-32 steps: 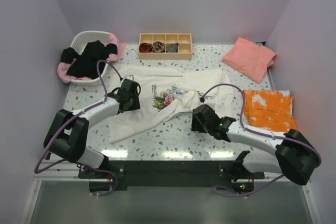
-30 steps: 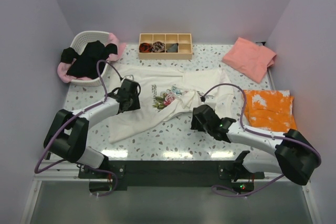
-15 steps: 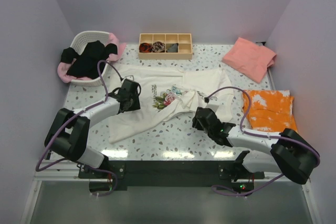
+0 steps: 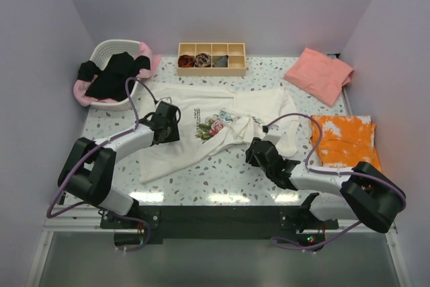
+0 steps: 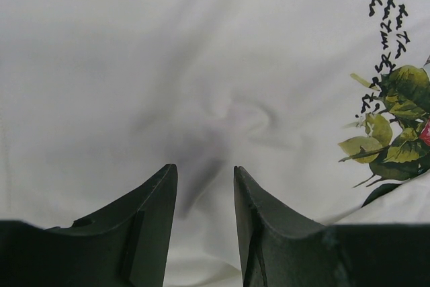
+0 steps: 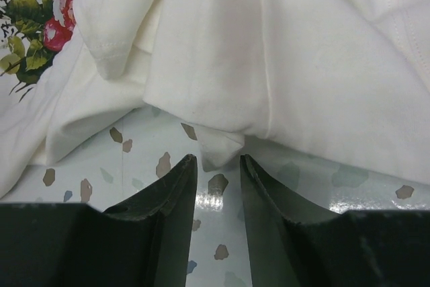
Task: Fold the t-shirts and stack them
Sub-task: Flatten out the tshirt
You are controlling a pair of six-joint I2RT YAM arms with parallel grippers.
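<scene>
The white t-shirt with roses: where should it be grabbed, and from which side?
Probably the small corner poking from the white t-shirt's near edge, approached low from the near side: it lies free on the table, facing the right end effector.

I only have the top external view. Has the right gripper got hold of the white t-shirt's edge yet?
Observer: No. On the right wrist view the right gripper has its jaws apart with a corner of the white t-shirt between the tips, not yet gripped.
Operator: And the left?
Observer: The left gripper is open too, its tips at a pucker in the cloth, left of the rose print in that view.
</scene>
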